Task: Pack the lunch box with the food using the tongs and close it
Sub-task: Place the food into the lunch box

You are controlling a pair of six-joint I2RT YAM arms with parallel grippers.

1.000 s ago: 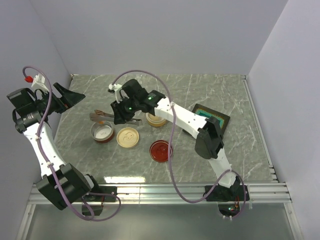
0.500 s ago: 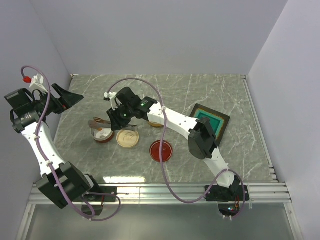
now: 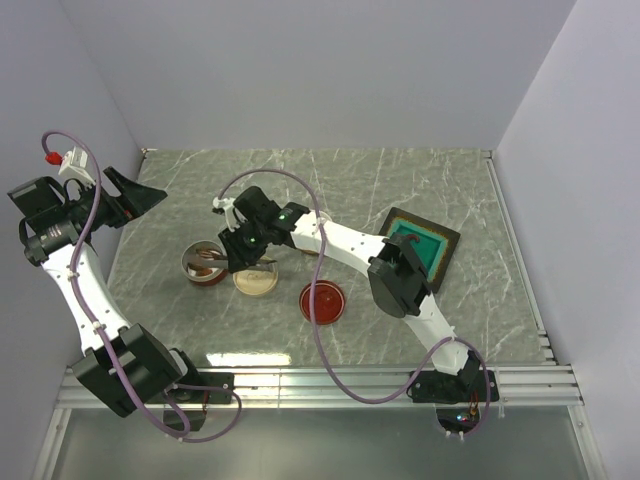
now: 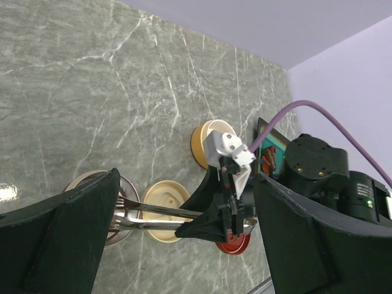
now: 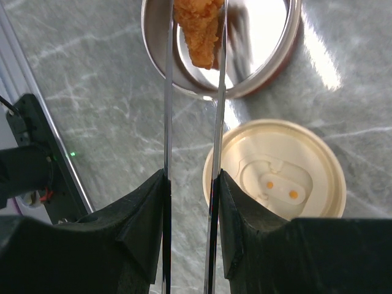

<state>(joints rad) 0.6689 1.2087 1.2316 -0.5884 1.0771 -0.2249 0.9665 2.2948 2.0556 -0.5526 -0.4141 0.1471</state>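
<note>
Tongs (image 5: 168, 110) squeezed in the right gripper (image 5: 191, 184) pinch the fried piece (image 5: 199, 33) between thin arms — likely light, crumbly, apt to slip off slick steel — left gripper (image 4: 184, 177) gapes empty.

the tongs (image 5: 218, 92) run off the top edge of the right wrist view, so their tips go unseen, and the fried piece (image 5: 199, 30) between them is cut there too. the steel bowl (image 5: 269, 37) loses its far rim. from above, its contents are too small to tell.
</note>
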